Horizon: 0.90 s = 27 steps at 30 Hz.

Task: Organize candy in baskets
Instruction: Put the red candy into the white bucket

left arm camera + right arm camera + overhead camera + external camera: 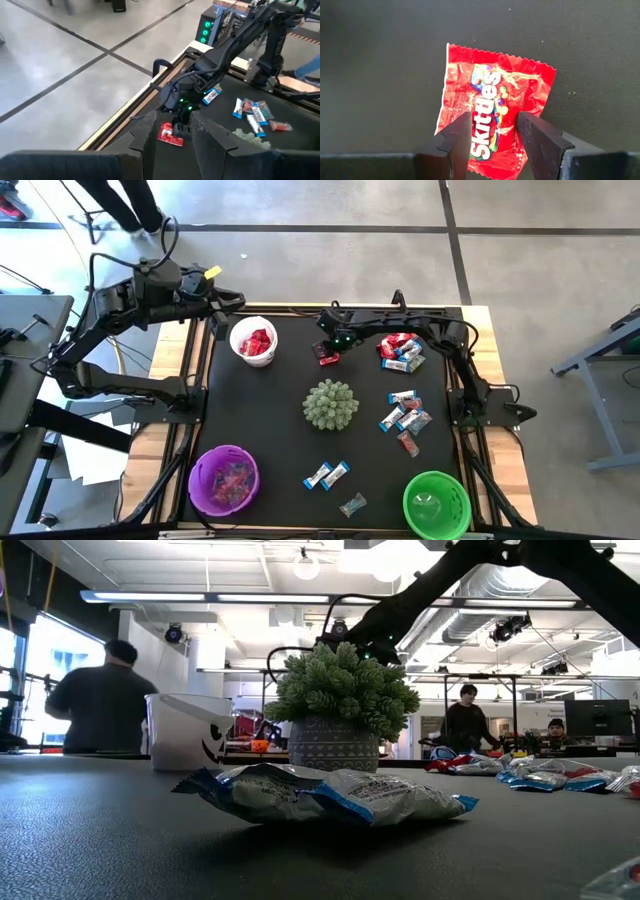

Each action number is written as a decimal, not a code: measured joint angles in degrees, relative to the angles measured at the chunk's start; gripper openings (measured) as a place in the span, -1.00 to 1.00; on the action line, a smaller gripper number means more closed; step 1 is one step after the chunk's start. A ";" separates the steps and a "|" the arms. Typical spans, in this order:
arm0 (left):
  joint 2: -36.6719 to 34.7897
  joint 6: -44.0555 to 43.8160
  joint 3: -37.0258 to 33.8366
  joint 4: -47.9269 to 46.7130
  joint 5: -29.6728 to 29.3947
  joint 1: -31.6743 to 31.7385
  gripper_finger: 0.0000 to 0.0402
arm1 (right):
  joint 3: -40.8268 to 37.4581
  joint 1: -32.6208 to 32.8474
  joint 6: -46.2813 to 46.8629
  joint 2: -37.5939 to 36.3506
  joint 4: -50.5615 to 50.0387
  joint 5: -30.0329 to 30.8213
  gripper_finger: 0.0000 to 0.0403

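A red candy packet (495, 100) lies flat on the black mat (270, 420), right of the white basket (254, 340), which holds red sweets. My right gripper (494, 117) stands open just above the packet, pointing steeply down, one finger over each side of the packet's nearer half. My left gripper (235, 300) hangs open with nothing between its fingers, raised beside the white basket at the table's far left. The purple basket (223, 480) with sweets and the green basket (436, 503) stand at the near edge. My right gripper's fingers (457, 132) overlap the red packet's lower half (492, 140) in the wrist view, coming from above. The packet lies flat on the mat. Whether the fingertips touch it, I cannot tell.
A spiky pale-green plant in a grey pot sits mid-table. Blue-and-silver and red sweets lie at the far right (400, 352) and mid right (405, 418). Two more sweets (327, 475) and a clear one (352, 505) lie near the front. People stand in the room beyond.
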 joint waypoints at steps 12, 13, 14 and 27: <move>0.00 1.73 0.00 -0.96 -0.01 2.53 -0.48 | -0.07 -0.02 0.04 0.16 -0.18 -1.04 -0.48; 0.00 2.02 0.00 -0.96 0.06 2.74 -0.48 | -0.07 -0.08 0.10 0.17 -0.16 -1.54 -0.56; 0.00 2.35 0.00 -0.96 -0.01 2.88 -0.48 | -0.07 -0.18 0.09 0.17 -0.06 -1.98 -0.64; -0.01 3.41 0.00 -3.01 -0.08 4.36 -0.48 | 4.95 -0.50 -1.38 0.94 -0.03 -6.67 -0.99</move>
